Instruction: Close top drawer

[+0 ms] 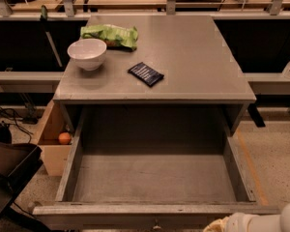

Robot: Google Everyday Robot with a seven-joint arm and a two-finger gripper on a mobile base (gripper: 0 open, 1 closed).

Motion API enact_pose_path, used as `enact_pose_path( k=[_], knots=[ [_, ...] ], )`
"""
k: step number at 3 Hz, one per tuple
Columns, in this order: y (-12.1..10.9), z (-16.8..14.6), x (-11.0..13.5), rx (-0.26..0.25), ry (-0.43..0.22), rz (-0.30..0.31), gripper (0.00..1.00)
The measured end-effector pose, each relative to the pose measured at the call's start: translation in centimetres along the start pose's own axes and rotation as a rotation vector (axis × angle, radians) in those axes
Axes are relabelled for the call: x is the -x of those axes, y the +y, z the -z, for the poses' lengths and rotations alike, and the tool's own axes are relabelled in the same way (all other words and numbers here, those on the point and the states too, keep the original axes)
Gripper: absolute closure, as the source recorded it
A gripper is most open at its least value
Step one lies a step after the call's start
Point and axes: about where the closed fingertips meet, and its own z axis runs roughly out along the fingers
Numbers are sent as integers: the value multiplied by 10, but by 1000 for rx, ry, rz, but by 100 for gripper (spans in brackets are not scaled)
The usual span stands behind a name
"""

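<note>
The top drawer stands pulled far out of the grey cabinet and is empty inside. Its flat front panel runs along the bottom of the camera view, and the small metal knob just shows at the lower edge. My gripper comes in at the bottom right corner on a white arm, just in front of the front panel and right of the knob. Most of it is cut off by the picture's edge.
On the cabinet top lie a white bowl, a green bag and a dark packet. A pale wooden box holding an orange ball stands left of the drawer. Dark gear and cables lie on the floor at the left.
</note>
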Motion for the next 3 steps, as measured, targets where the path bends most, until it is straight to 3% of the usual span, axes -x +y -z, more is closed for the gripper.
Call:
enact_pose_path(
  k=[1,2,3],
  knots=[
    [-37,-18,29,-6,-20,42,100],
    [-37,-18,29,-6,-20,42,100],
    [-67,-39,49,7,-11,63,100]
  ],
)
